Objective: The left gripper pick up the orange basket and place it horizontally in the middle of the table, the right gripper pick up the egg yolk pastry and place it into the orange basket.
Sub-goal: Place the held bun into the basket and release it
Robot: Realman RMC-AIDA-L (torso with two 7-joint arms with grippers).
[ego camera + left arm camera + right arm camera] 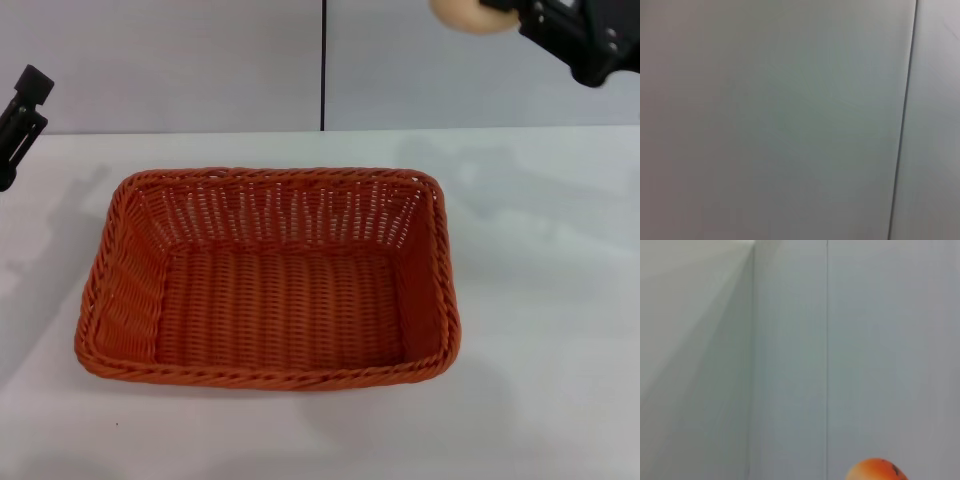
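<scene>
White counter (540, 300) fills the head view, backed by a grey wall (160, 60) made of panels with one dark vertical seam; both wrist views show little but that wall, so both arms are raised off the surface.

One basket (268, 280) sits on the counter, roughly in the middle, long side running across the view, open side up and flat on its base. Judging from that, the first half of the task looks done: the basket lies horizontally where the pastry can be dropped straight in. Its inside is empty.

One right gripper (500, 12) shows at the top right of the head view, high above the counter and beyond the basket's far right corner. It is clamped on the pastry (470, 14), of which a rounded pale peach part shows at the top edge; the right wrist view catches the same ball as an orange curve at the frame's edge. Held that high, the pastry clears the braided rim easily, and the likely next need is to bring it toward the robot and over the basket's floor before letting go. A release from this height could let a round thing bounce or roll, so lowering first seems wise.

One left gripper (22, 120) sits at the left edge, lifted and well apart from the basket, holding nothing that can be seen; I cannot tell whether it is released or clenched. It seems parked out of the way.

Count: one counter, one basket, two grippers, one pastry.
</scene>
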